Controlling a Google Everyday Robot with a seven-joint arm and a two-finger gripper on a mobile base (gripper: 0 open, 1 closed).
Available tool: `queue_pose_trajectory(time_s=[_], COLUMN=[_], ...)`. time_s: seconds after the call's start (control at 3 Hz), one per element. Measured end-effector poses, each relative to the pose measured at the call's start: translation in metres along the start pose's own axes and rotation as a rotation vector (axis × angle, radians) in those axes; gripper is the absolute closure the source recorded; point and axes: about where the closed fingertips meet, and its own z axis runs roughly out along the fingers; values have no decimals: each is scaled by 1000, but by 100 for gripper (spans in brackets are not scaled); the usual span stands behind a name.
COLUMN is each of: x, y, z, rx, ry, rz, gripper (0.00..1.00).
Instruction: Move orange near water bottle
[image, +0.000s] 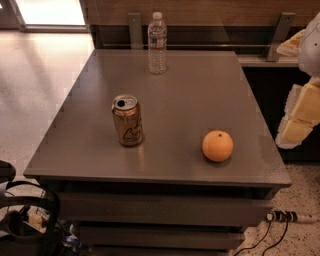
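The jaws, pale yellow and white on the robot arm (301, 112), hang at the far right, beside the desk (200, 90) and apart from everything on it; they are open. The orange (217, 145) sits near the desk's front right. The water bottle (157, 43) stands upright at the back edge, well apart from it. An opened gold can (127, 120) stands left of the line between them.
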Motion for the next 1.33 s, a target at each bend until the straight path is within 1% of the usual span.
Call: queue_pose_trajectory(time_s=[0.33, 0.67, 1.0, 1.33], x=[0, 0, -2, -4], y=[0, 4, 15, 20], z=[0, 3, 30, 48], rx=[1, -10, -34, -62], ry=[-11, -72, -241, -341], rz=[0, 3, -11, -7], gripper=[0, 0, 0, 0])
